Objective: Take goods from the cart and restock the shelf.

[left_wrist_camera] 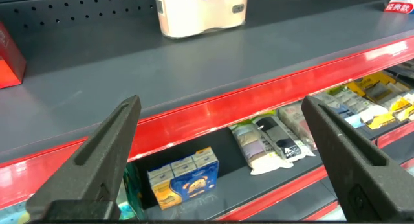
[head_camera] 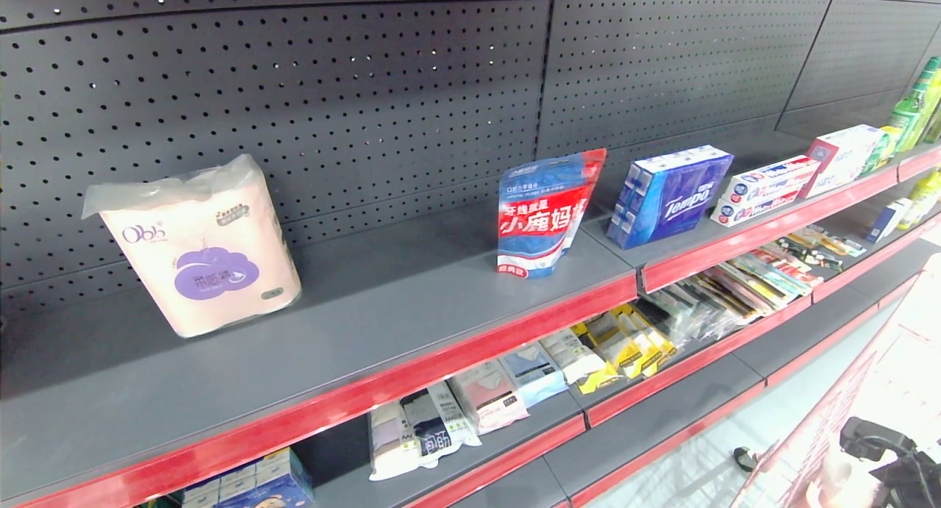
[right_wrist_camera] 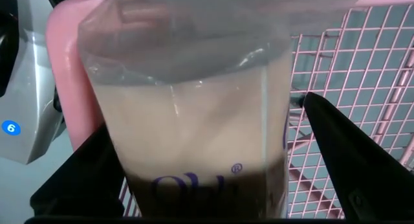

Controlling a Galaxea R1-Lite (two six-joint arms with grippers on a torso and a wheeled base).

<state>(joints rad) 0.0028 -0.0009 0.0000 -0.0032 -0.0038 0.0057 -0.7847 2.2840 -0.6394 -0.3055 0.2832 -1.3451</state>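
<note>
A grey shelf [head_camera: 412, 302] with a red front lip is running beneath a dark pegboard wall [head_camera: 367, 89]. At its left a shelved roll pack [head_camera: 198, 247] is standing upright. Wide bare board is stretching on to a blue-red pouch [head_camera: 544, 214], a blue tissue block [head_camera: 669, 192] and toothpaste boxes [head_camera: 764, 188]. The left gripper [left_wrist_camera: 220, 101] is hanging spread wide before the lip. Over at the pink cart [right_wrist_camera: 362, 68], the right gripper [right_wrist_camera: 213, 166] is hanging open around a roll pack [right_wrist_camera: 194, 120].
</note>
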